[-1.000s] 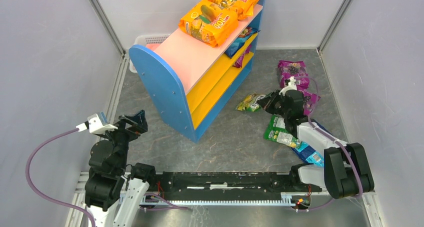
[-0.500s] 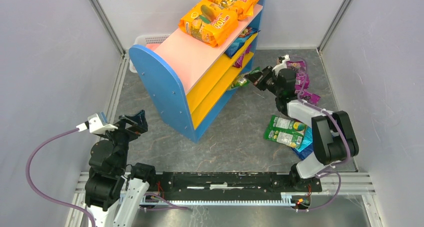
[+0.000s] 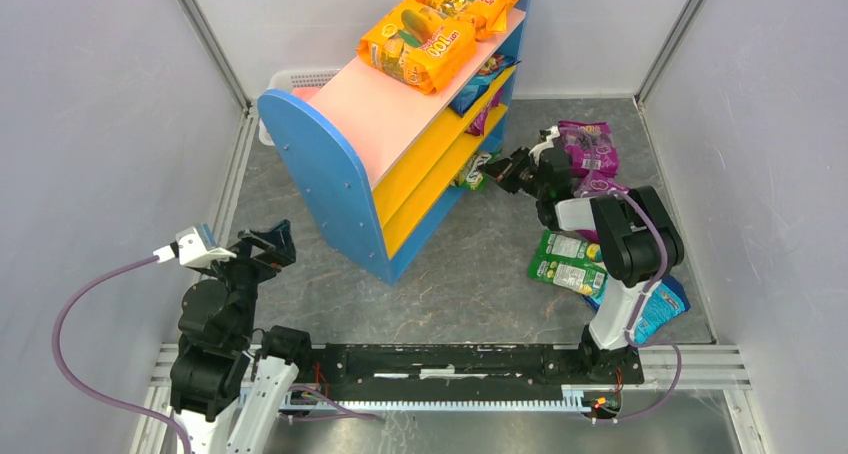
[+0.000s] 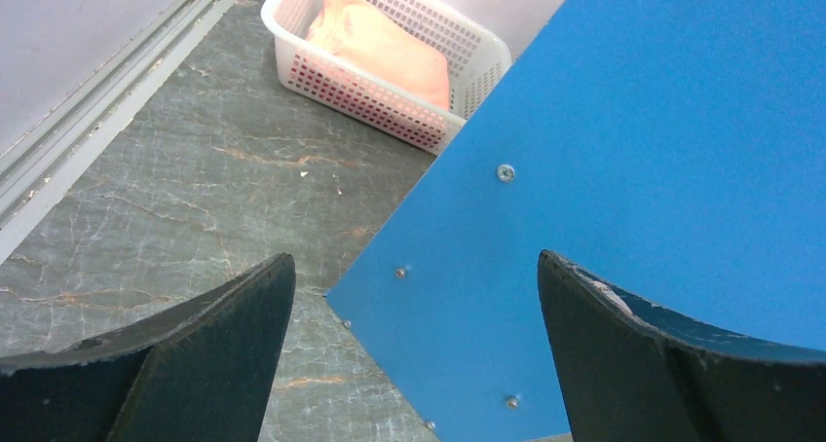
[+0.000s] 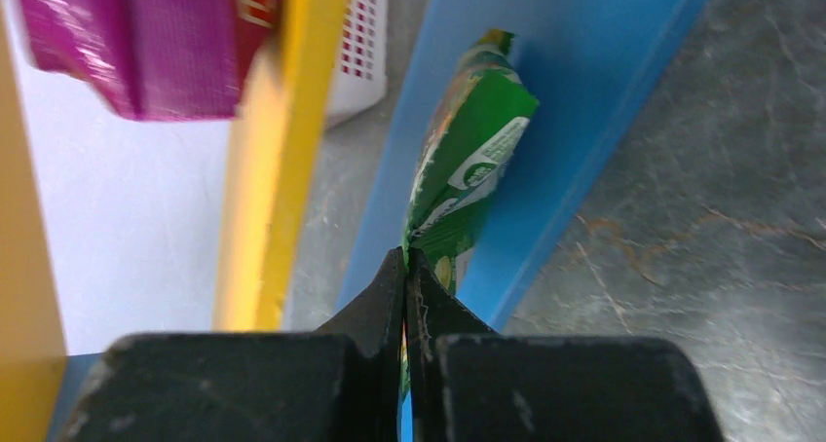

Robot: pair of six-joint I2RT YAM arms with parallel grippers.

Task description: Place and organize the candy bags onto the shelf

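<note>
The shelf [image 3: 330,164] has blue sides, a pink top and yellow inner boards. Two orange candy bags [image 3: 416,42] lie on its top; a blue bag [image 3: 478,84] and a purple bag [image 3: 484,114] sit on the inner boards. My right gripper [image 3: 497,171] is shut on a green candy bag [image 3: 471,171] and holds it at the open front of the lowest level; the right wrist view shows the bag [image 5: 466,165] edge-on against the blue base. My left gripper [image 4: 414,349] is open and empty beside the shelf's blue side panel [image 4: 623,150].
On the floor right of the shelf lie purple bags [image 3: 588,146], a green bag [image 3: 566,262] and a blue bag [image 3: 655,309]. A white slatted basket [image 4: 385,67] with a peach cloth stands behind the shelf. Grey walls enclose the floor on three sides.
My right gripper has carried the green bag from the floor left and forward to the shelf's lowest opening. The left arm has not moved.
</note>
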